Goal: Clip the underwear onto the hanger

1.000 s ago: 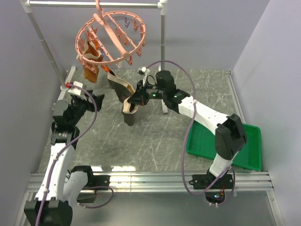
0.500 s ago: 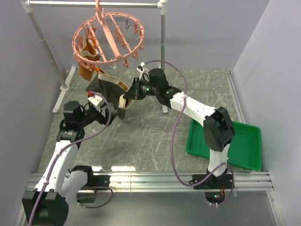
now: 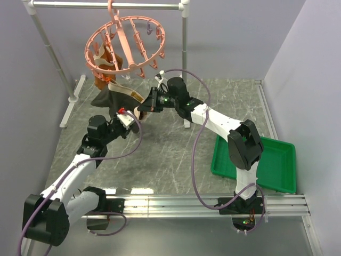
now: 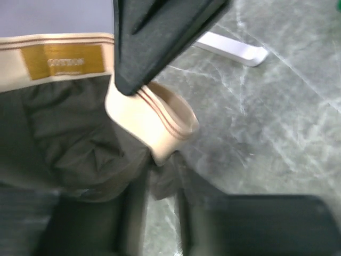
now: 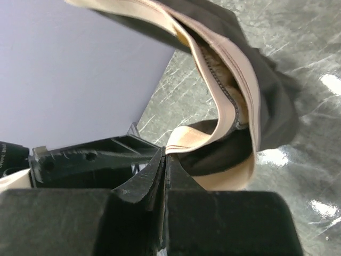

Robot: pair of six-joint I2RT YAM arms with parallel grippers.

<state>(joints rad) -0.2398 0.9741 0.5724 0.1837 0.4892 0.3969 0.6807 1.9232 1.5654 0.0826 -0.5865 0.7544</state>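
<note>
right tool point(image 3: 146, 106) pinches the waistband point(image 5: 234, 90); you have the underwear point(image 3: 104, 99) hanging just under the hanger point(image 3: 126, 47), off the counter point(image 3: 160, 160). left tool point(image 3: 124, 116) straddles a lower fold; whether it grips, cannot tell. clipping looks unfinished.

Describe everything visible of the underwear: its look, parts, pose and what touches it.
The underwear is soft dark olive-brown cloth with a tan, stripe-edged waistband bearing a gold label. It hangs crumpled below the hanger, the waistband running up toward its clips. The right gripper has its jaws shut on the waistband; a dark fold hangs between the left gripper's jaws, grip unclear.
</note>
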